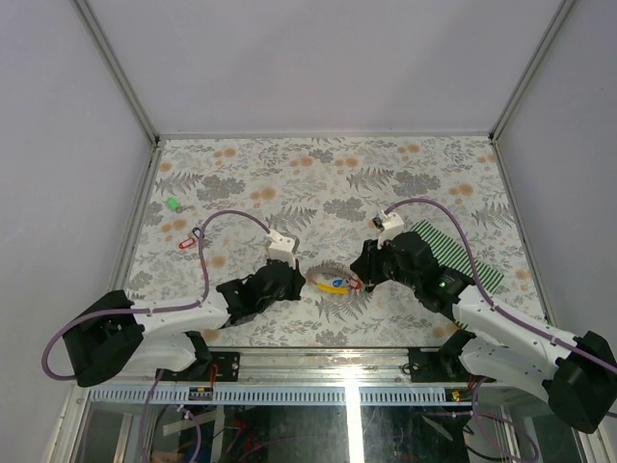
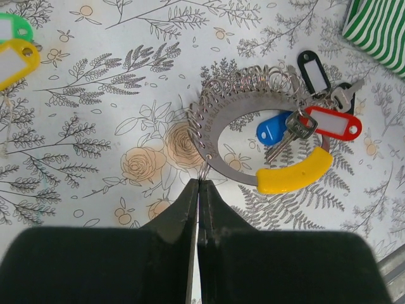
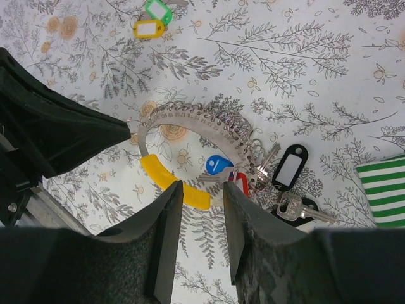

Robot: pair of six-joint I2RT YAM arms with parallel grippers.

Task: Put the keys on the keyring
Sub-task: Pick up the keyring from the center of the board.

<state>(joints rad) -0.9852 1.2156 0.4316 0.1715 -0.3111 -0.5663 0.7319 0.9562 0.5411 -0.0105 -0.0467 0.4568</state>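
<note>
The keyring [image 2: 253, 101], a flat silvery band edged with small wire loops and carrying a yellow sleeve [image 2: 294, 172], lies mid-worktop [image 1: 289, 164] between the arms. A blue-tagged key [image 2: 273, 128], a red-tagged key [image 2: 332, 123] and a black-tagged key [image 2: 314, 69] hang on it. The left gripper [image 2: 197, 185] has its jaws pressed together on one edge loop. The right gripper [image 3: 202, 190] holds its jaws spread over the sleeve's end.

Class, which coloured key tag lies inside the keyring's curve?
The blue tag: it alone sits within the curve of the keyring; red and black rest at its edge, green and yellow lie apart.
</note>
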